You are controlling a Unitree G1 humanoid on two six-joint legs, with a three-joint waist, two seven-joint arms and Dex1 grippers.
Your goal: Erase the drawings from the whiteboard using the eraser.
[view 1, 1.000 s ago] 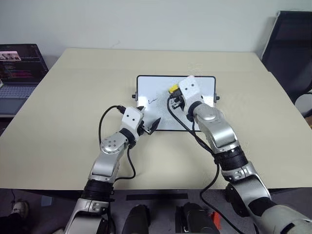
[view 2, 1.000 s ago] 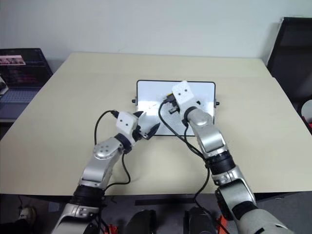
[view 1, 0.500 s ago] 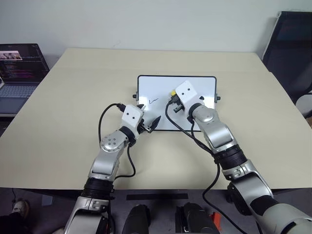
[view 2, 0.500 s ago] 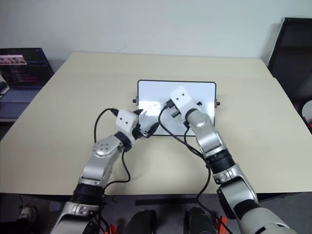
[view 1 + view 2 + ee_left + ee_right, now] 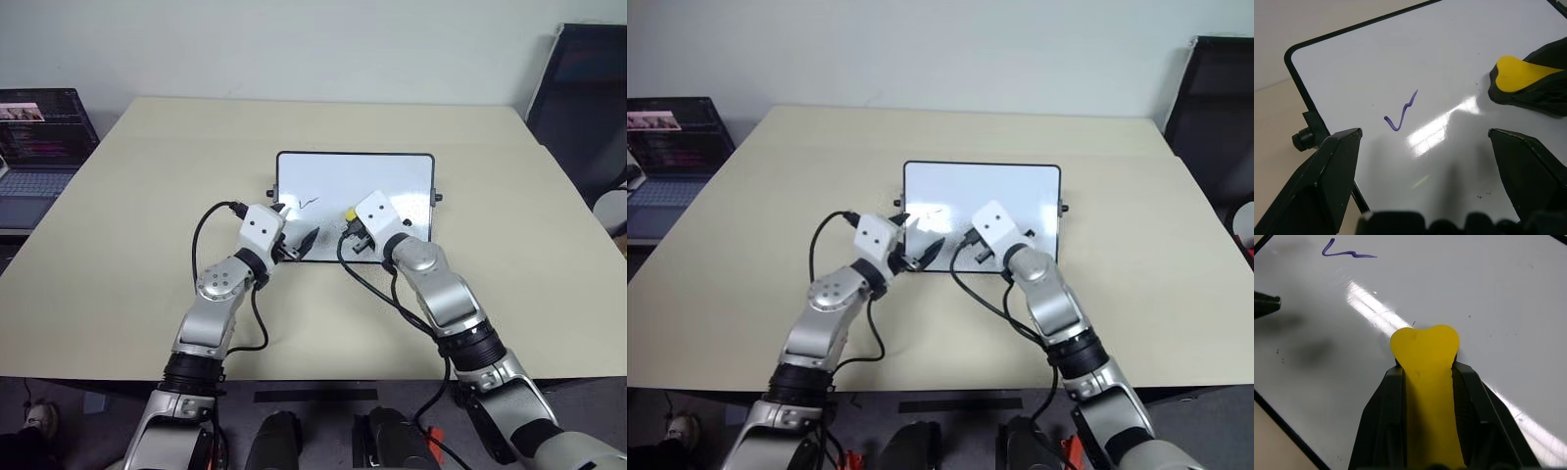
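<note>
The whiteboard (image 5: 392, 176) lies flat at the middle of the tan table. One thin purple squiggle of the drawings (image 5: 1400, 115) shows near its left side, also seen as the squiggle (image 5: 1347, 252). My right gripper (image 5: 353, 223) is shut on the yellow eraser (image 5: 1425, 357), which hovers at or on the board's near middle; I cannot tell whether it touches. My left gripper (image 5: 1425, 132) stands open over the board's near left corner, beside the squiggle and left of the eraser (image 5: 1520, 73), with nothing between its fingers.
An open laptop (image 5: 34, 147) sits at the far left, off the table (image 5: 147, 196). A dark chair (image 5: 588, 108) stands at the right. Small black knobs (image 5: 1303, 139) stick out from the board's short sides. Black cables loop from both wrists.
My right gripper has drawn the eraser from the board's middle toward its near edge and sunk lower. The left gripper has stayed about where it was.
</note>
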